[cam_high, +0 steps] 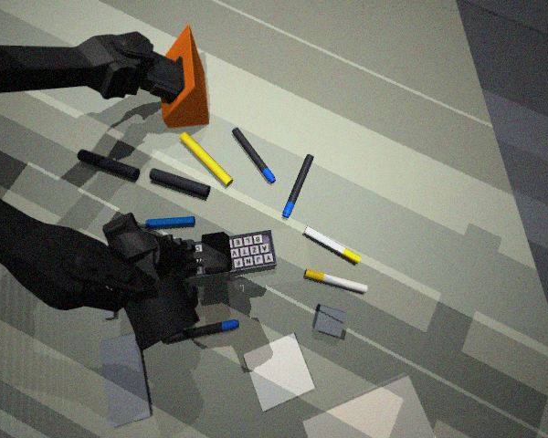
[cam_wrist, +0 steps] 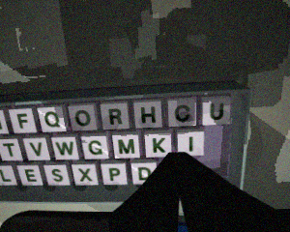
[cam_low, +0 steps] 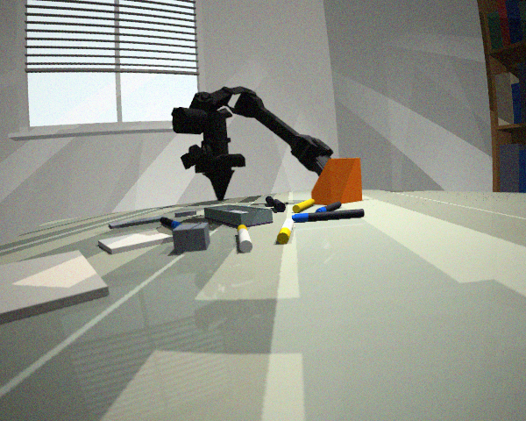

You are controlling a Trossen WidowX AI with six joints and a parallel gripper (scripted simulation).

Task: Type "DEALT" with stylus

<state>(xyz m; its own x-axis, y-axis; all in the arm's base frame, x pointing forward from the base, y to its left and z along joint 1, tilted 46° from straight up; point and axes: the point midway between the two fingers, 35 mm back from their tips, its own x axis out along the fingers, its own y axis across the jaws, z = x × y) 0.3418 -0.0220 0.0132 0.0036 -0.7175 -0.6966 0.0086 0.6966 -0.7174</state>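
My gripper (cam_low: pixel 220 198) (cam_wrist: pixel 176 160) is shut, with nothing seen held between its fingertips. It points down above the keyboard (cam_high: pixel 252 250) (cam_low: pixel 238 216) (cam_wrist: pixel 63 194). In the wrist view the fingertips overlap the lower edge of the I key (cam_wrist: pixel 190 144) and partly cover the D key (cam_wrist: pixel 143 173). The L key (cam_wrist: pixel 5 174), E key (cam_wrist: pixel 31 174) and T key (cam_wrist: pixel 10 149) show at the left. The blue stylus (cam_high: pixel 171 222) lies on the desk beside the keyboard; a bit of its blue shows between the fingers in the wrist view. The arm hides part of the keyboard in the top view.
An orange wedge (cam_high: pixel 196 101) (cam_low: pixel 344 181) stands at the arm's base. A yellow rod (cam_high: pixel 205 159), black rods (cam_high: pixel 180 182), and several markers lie around the keyboard, including a white-yellow one (cam_high: pixel 335 281). A grey block (cam_high: pixel 330 321) (cam_low: pixel 190 237) and flat white tiles (cam_high: pixel 279 370) lie nearby.
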